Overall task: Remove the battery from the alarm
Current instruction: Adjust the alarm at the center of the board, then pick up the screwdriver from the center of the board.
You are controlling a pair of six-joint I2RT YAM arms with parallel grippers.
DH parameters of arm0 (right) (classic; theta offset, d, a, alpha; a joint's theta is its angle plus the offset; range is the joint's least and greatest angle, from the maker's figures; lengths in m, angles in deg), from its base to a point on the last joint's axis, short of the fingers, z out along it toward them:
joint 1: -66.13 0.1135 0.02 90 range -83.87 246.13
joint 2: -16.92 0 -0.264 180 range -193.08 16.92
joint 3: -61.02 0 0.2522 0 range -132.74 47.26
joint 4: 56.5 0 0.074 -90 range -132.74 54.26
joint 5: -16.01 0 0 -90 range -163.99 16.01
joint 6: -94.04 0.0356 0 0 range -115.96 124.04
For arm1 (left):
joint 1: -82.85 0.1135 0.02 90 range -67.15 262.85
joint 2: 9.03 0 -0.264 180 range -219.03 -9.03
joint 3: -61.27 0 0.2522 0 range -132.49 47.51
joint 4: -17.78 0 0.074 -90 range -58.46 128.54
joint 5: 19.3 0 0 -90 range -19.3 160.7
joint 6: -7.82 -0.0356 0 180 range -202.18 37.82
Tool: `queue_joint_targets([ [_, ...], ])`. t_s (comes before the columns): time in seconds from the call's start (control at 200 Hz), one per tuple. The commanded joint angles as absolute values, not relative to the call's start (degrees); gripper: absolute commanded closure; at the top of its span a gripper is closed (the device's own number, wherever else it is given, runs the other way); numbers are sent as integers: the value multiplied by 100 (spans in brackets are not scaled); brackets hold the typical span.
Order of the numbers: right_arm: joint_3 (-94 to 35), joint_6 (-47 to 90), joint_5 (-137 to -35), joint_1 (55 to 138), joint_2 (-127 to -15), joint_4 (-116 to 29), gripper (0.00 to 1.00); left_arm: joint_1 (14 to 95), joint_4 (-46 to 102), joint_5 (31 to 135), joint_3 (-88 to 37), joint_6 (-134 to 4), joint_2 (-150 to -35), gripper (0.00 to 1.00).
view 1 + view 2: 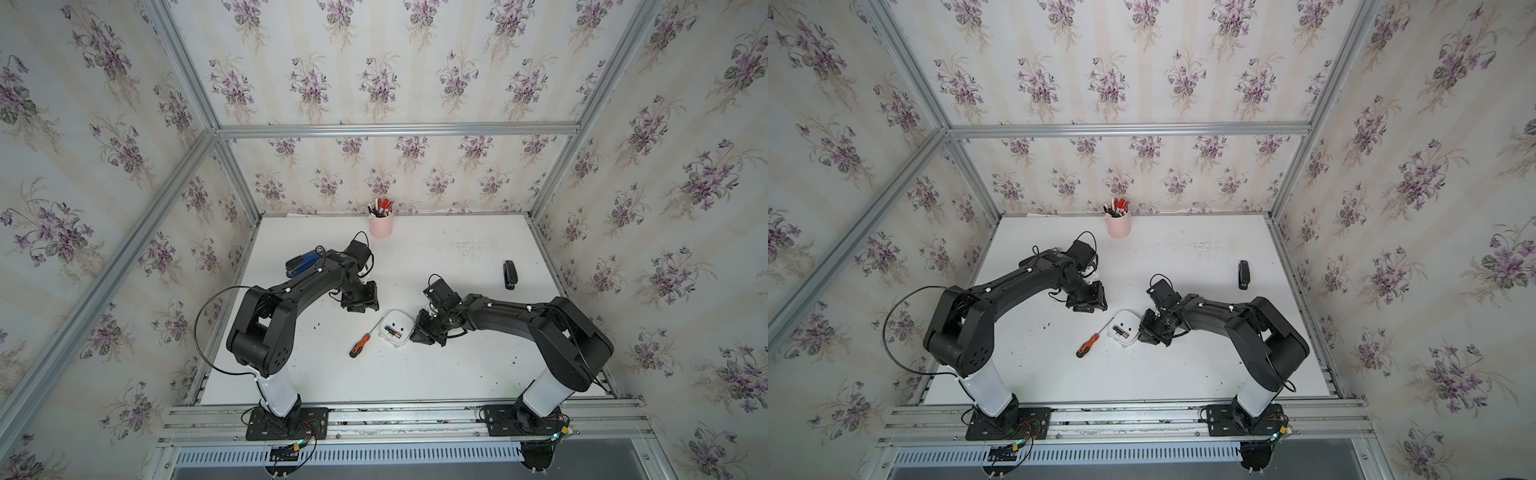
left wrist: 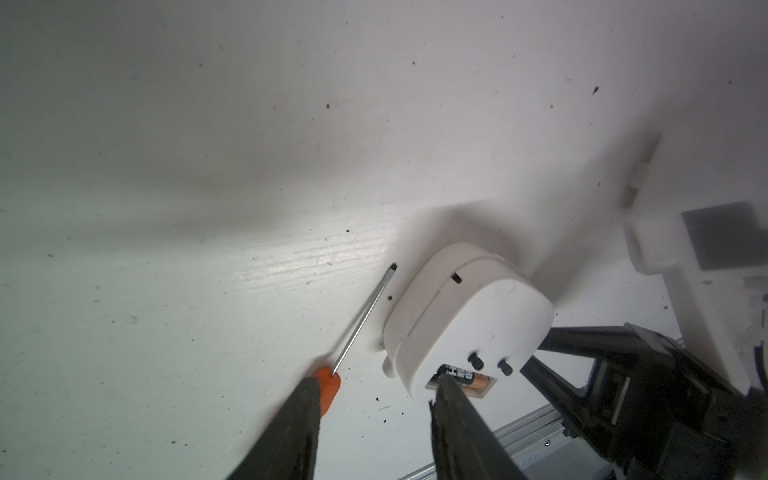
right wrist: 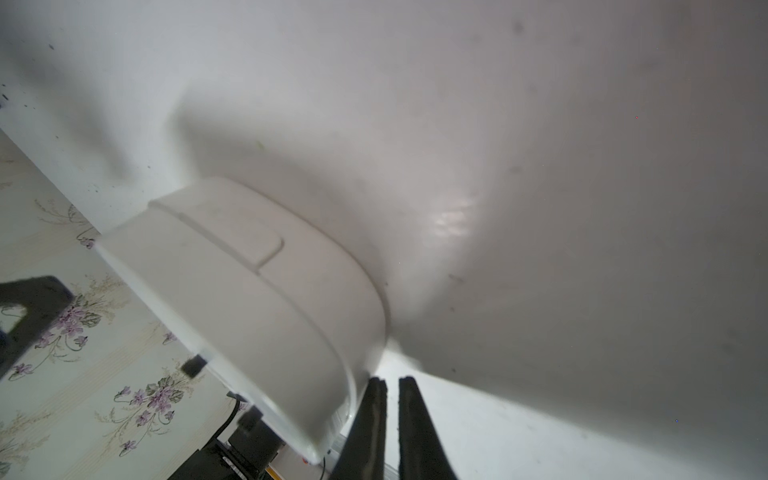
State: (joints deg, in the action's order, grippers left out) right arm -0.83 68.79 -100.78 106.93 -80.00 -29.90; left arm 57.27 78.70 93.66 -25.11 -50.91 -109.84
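The small white rounded-square plastic alarm [image 1: 397, 321] lies face down on the white bench [image 1: 436, 257] with its back up. That is why the dark cylindrical battery with its copper end [image 1: 392, 331] shows from above: it sits in the open bay on the alarm's back, not yet lifted out.

The right hand [image 3: 391, 380] is low beside the alarm's edge on the robot's right, its fingers [image 3: 370, 424] drawn almost together with nothing between them. I judge it is set there as a stop, so the light housing will not slide when the battery is pulled (whether it actually touches the housing I cannot tell).

The left hand [image 2: 376, 384] hovers over the bench just beyond the alarm, jaws apart and empty. Its wrist view looks straight at the battery [image 2: 469, 379], which suggests it is lining up to pinch it.

The orange-handled screwdriver with a thin steel shaft [image 1: 360, 345] lies on the bench just beside the alarm on the robot's left, tip toward it, and neither hand touches it. The next move likely calls for a narrow, careful pinch across the battery.
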Motion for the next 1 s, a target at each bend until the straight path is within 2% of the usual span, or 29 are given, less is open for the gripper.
queue_joint_targets([
  [0.0,-306,6909,-9957,10656,-8199,-3060,86,5759,7906,9460,-2417,-5210,-10854,50],
  [0.31,-1224,6260,-9886,10319,-8874,-2567,85,5825,8158,9323,-2054,-5233,-10433,46],
  [0.325,-1266,6233,-9869,10313,-8892,-2531,85,5824,8186,9314,-2058,-5242,-10418,42],
  [0.365,-1319,6161,-9821,10313,-8899,-2425,85,5825,8287,9297,-2043,-5284,-10351,40],
  [0.485,-1132,6066,-9737,10268,-8660,-2250,81,5825,8660,9291,-1938,-5317,-10093,33],
  [0.699,-907,5692,-9772,10003,-8212,-1962,67,5637,9153,9158,-1908,-5509,-9987,27],
  [0.969,-934,5295,-9886,9778,-7953,-1707,67,5238,9955,8183,-2232,-5795,-10430,24],
  [0.994,-929,5262,-9886,9550,-7935,-1684,67,5212,9957,8169,-2249,-5813,-10494,25],
])
